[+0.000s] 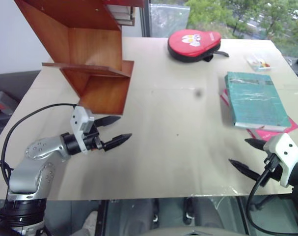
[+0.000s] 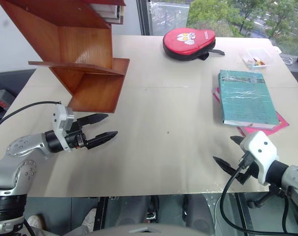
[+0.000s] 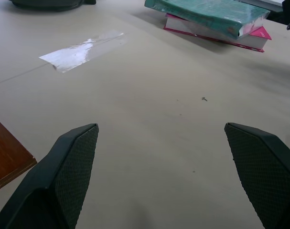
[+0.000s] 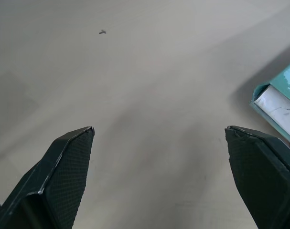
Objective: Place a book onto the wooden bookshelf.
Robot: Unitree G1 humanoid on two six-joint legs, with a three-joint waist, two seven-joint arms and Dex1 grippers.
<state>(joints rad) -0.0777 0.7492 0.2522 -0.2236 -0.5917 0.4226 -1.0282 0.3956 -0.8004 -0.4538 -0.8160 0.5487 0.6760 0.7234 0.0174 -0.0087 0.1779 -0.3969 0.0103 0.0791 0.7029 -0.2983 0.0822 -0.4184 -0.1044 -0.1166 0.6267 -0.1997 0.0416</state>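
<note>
1. While nothing is held yet, the book (image 1: 256, 99) lies flat on the table (image 1: 178, 147), stacked on a pink book (image 1: 269, 132) whose edges stick out under it.
2. Landmark is the bookshelf (image 1: 94, 64): the book sits well apart from it, across the tabletop on the robot's right side.
3. Left gripper (image 1: 114, 130) hovers just in front of the bookshelf's lower board, fingers spread wide and empty; likely parked there to receive or steady the book later.
4. Right gripper (image 1: 249, 157) hangs far from the bookshelf, near the book's closest corner, fingers likewise spread wide and gripping nothing. My read: it is not lined up to approach the book.
5. Book's long axis runs away from the robot, tilted slightly; cover faces up, and one short end points toward the right gripper.
6. Beyond the book: a red case (image 1: 194, 44) and a small clear box (image 1: 259, 62), both clear of any path to the bookshelf.
</note>
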